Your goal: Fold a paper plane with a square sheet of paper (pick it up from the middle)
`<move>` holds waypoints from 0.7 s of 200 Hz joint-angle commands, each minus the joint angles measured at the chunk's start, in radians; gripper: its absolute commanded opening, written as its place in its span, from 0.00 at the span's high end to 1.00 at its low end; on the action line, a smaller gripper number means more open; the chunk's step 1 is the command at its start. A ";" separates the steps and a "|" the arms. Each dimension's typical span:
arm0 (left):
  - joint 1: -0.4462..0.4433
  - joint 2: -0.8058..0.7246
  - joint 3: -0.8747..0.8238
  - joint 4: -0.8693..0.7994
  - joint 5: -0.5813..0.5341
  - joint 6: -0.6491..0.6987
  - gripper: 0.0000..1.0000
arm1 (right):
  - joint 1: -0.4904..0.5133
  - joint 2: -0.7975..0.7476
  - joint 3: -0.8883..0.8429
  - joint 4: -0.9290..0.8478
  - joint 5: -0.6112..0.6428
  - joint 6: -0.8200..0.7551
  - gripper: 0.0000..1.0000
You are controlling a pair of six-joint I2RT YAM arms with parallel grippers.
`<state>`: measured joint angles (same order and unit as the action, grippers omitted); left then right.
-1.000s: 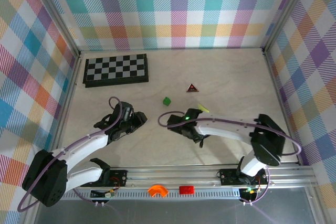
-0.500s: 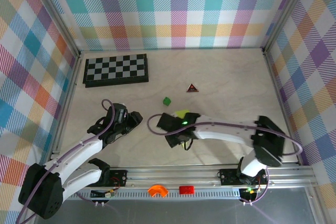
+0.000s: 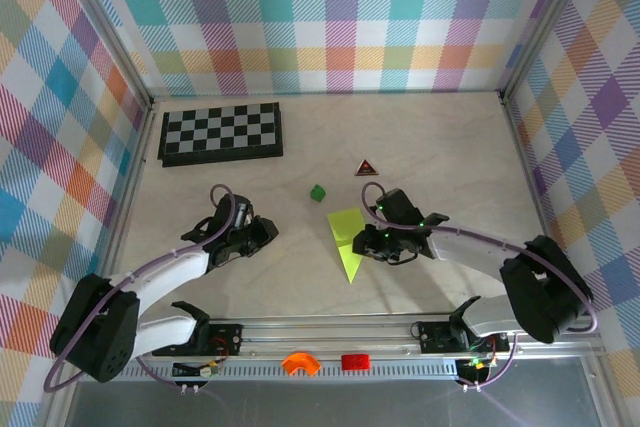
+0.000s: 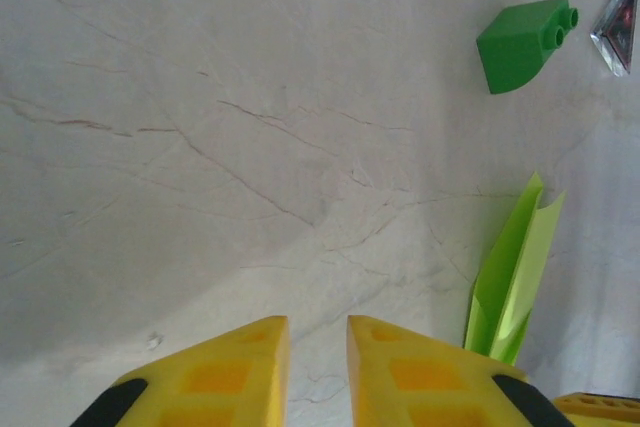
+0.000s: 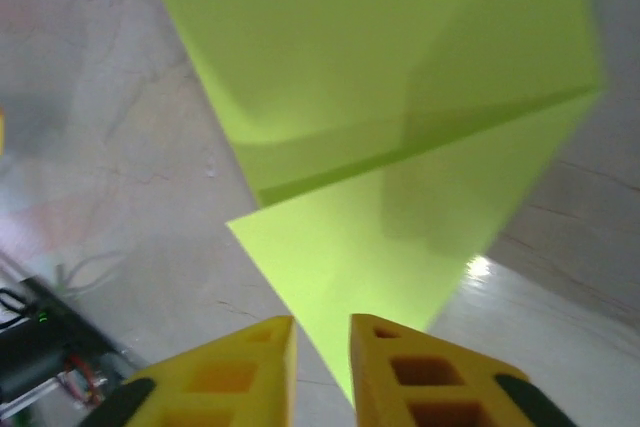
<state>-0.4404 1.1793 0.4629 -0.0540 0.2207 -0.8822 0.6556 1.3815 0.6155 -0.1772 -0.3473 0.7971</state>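
Left gripper (image 3: pixel 268 233) hovering lower left of centre, fingers narrow, holding nothing. Right gripper (image 3: pixel 368 239) hovering at paper plane (image 3: pixel 347 239) mid-frame, fingers narrow; grip unclear.

My paper plane (image 3: pixel 347 238) is a lime yellow-green sheet folded into a long, narrow triangle. It lies on the table (image 3: pixel 450 147) a little nearer to me than the middle. Its broad end faces the far wall and its sharp tip points back toward my bases. From above it looks nearly flat.

From my left wrist the paper plane (image 4: pixel 508 277) shows almost edge-on, with two slim flaps rising from a shared crease.

From my right wrist the paper plane (image 5: pixel 400 147) is close and blurred. Its layers overlap, a darker fold line crosses it, and one pointed corner reaches down to my right hand (image 5: pixel 320 347). I cannot tell whether that hand touches it.
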 commanded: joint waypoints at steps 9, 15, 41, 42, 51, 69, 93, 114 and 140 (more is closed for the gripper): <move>0.007 0.044 0.032 0.090 0.073 -0.027 0.80 | -0.001 0.102 0.004 0.135 -0.107 0.062 0.82; 0.006 0.048 0.031 0.087 0.077 -0.027 0.81 | -0.001 0.115 -0.008 0.164 -0.103 0.083 0.82; 0.003 0.042 0.020 0.071 0.080 -0.027 0.81 | 0.001 0.168 -0.051 0.207 -0.032 0.205 0.85; 0.003 0.042 0.019 0.071 0.080 -0.027 0.81 | 0.001 0.169 -0.053 0.207 -0.028 0.211 0.85; 0.003 0.041 0.012 0.073 0.079 -0.030 0.81 | 0.001 0.180 -0.074 0.218 -0.001 0.270 0.85; 0.003 0.050 0.006 0.086 0.084 -0.035 0.81 | 0.012 0.182 -0.138 0.287 0.043 0.399 0.86; 0.003 0.083 0.012 0.109 0.103 -0.037 0.81 | 0.049 0.176 -0.168 0.310 0.112 0.538 0.87; 0.003 0.114 0.029 0.120 0.132 -0.031 0.81 | 0.121 0.143 -0.173 0.304 0.215 0.656 0.88; 0.002 0.128 0.035 0.126 0.166 -0.020 0.82 | 0.226 0.061 -0.180 0.272 0.390 0.809 0.86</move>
<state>-0.4404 1.2976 0.4683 0.0483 0.3317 -0.9043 0.7937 1.4845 0.4759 0.2047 -0.1802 1.3827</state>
